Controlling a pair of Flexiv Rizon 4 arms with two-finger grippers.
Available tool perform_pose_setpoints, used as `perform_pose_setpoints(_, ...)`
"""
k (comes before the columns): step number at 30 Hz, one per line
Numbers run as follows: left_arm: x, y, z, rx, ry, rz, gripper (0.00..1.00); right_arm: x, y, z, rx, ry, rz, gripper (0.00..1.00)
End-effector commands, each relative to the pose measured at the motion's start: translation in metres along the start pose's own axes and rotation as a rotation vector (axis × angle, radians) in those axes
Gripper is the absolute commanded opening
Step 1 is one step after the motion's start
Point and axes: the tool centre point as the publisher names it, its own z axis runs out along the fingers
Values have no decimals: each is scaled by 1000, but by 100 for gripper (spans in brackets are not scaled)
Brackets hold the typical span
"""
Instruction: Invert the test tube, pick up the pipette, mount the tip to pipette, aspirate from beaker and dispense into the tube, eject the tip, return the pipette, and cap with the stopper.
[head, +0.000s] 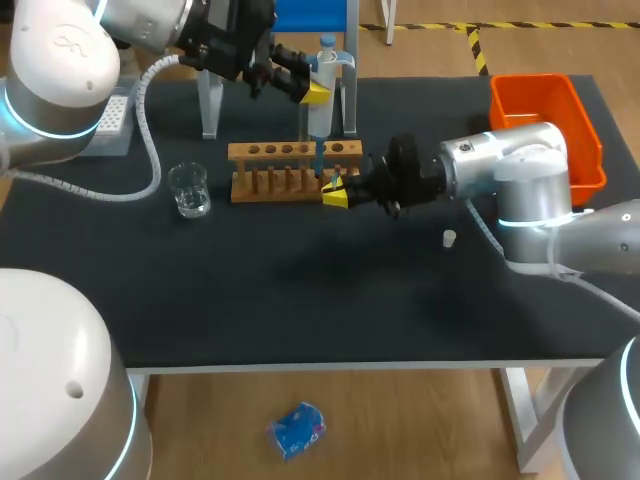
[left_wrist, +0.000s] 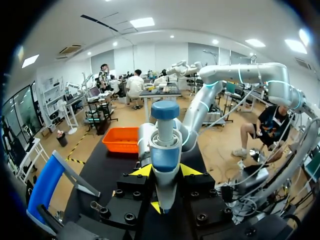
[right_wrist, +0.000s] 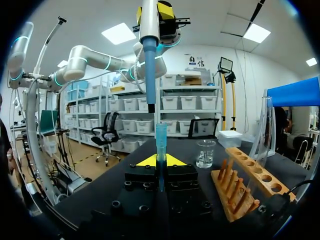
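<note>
On the counter (head: 300, 300), at the rack's (head: 290, 152) four o'clock, my right pincer (head: 338, 193) grips the tube (right_wrist: 161, 142) upright, my left pincer (head: 313, 93) clamps the pipette (head: 320, 118) above it; dispensing seems in hand, needing the tip (right_wrist: 149, 85) shifted over its mouth, then lowered in.

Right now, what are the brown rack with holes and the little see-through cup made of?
The rack looks like wood: it is matte light brown, with round pegs and drilled holes. The beaker looks like clear glass, though it could be clear plastic: you can see the table through it, and its rim glints.
</note>
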Motion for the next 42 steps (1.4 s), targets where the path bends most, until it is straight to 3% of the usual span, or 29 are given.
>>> perform_pose_setpoints(1,0,-1,-2,-4,3,-1,0,0,0,-1,0,1,0,0)
perform_pose_setpoints(10,0,-8,2,1,3,7,0,4,2,2,-13,20,-3,0)
perform_pose_setpoints(23,4,-33,6,7,-9,59,0,5,3,-2,-21,18,-4,0)
perform_pose_setpoints(42,4,-33,6,5,-8,59,0,2,16,-4,-13,0,-73,0)
